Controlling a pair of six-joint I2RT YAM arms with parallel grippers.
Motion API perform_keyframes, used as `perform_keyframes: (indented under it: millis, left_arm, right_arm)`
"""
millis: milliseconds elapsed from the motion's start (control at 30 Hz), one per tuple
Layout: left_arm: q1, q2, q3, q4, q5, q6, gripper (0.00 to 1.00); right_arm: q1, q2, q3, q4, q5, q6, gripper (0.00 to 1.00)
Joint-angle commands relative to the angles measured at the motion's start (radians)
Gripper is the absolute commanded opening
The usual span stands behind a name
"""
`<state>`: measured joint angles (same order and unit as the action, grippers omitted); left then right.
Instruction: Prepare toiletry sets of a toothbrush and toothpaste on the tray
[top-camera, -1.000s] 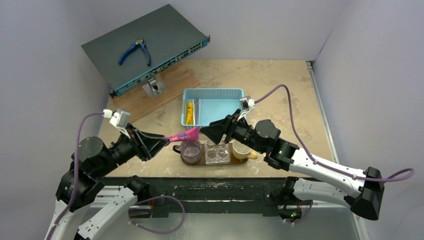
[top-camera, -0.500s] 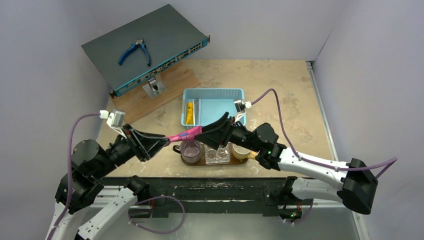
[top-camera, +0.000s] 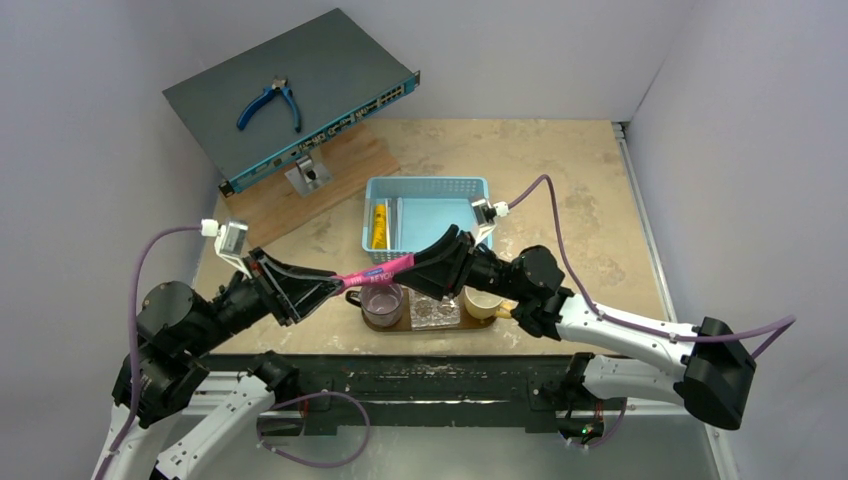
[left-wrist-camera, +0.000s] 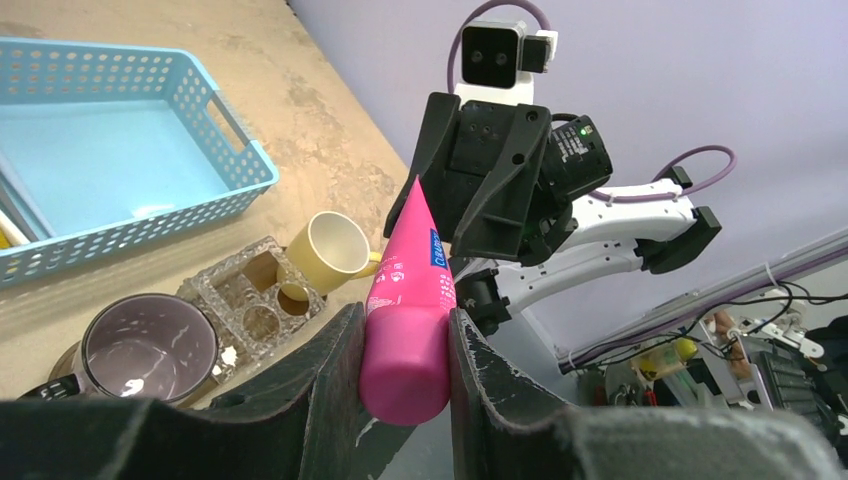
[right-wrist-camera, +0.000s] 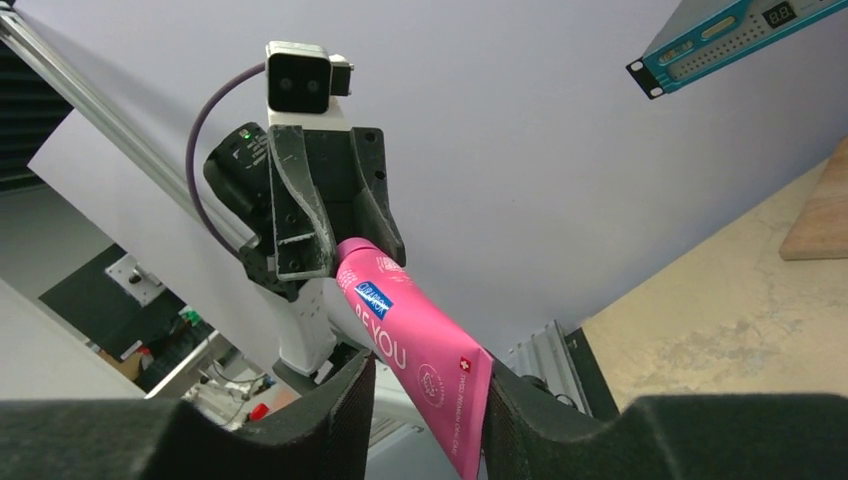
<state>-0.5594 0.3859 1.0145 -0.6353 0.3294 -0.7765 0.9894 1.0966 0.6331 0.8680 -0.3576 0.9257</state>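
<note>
Mid-air handover of the toothpaste (top-camera: 376, 270), arm to arm.

The pink tube hangs above the tray (top-camera: 450, 327), bridging both grippers. The left gripper (top-camera: 335, 283) is clamped tight on one end. The right gripper (top-camera: 415, 263) brackets the other end, though I cannot tell whether it truly pinches. I'd want the right to bite firmly before the left lets go, or the tube may drop among the cups (top-camera: 483, 300).

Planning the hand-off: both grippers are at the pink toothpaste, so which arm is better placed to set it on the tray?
Right, probably. The right gripper hangs over the tray, while the left gripper clamps the toothpaste off to the tray's side.
</note>
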Motion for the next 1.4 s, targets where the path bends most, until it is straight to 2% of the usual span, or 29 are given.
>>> perform_keyframes:
  millis: [0, 100, 200, 267, 300, 400, 600, 800, 1033, 1267, 1367]
  left_arm:
    - [-0.004, 0.006, -0.011, 0.064, 0.007, -0.015, 0.00]
    - [-0.004, 0.015, -0.014, 0.070, 0.017, -0.014, 0.00]
    - [-0.004, 0.023, -0.020, 0.081, 0.036, -0.013, 0.00]
    - [-0.003, 0.029, -0.023, 0.086, 0.052, -0.003, 0.00]
    - [-0.003, 0.033, -0.023, 0.086, 0.066, 0.004, 0.00]
    - [-0.004, 0.055, -0.009, 0.059, 0.084, 0.039, 0.00]
    - [-0.003, 0.077, -0.001, 0.052, 0.114, 0.100, 0.37]
    - [-0.003, 0.108, 0.032, 0.034, 0.152, 0.184, 0.63]
    - [-0.003, 0.160, 0.079, -0.011, 0.230, 0.307, 0.76]
    - [-0.003, 0.211, 0.101, -0.070, 0.266, 0.374, 0.77]
    - [-0.004, 0.219, 0.102, -0.085, 0.233, 0.387, 0.84]
  right_arm:
    - [0.006, -0.032, 0.001, 0.075, -0.064, 0.009, 0.40]
    - [0.006, -0.040, 0.000, 0.077, -0.071, 0.009, 0.33]
    - [0.006, -0.052, -0.003, 0.081, -0.078, 0.007, 0.20]
    - [0.006, -0.066, 0.000, 0.073, -0.079, -0.002, 0.09]
    - [0.006, -0.073, 0.000, 0.069, -0.081, -0.008, 0.00]
    - [0.006, -0.100, -0.004, 0.050, -0.087, -0.028, 0.00]
    - [0.006, -0.163, -0.009, -0.001, -0.100, -0.073, 0.00]
    - [0.006, -0.200, 0.024, -0.112, -0.143, -0.130, 0.00]
    - [0.006, -0.193, 0.098, -0.290, -0.212, -0.219, 0.00]
    - [0.006, -0.173, 0.263, -0.693, -0.169, -0.416, 0.00]
    - [0.006, -0.152, 0.353, -0.897, -0.097, -0.509, 0.00]
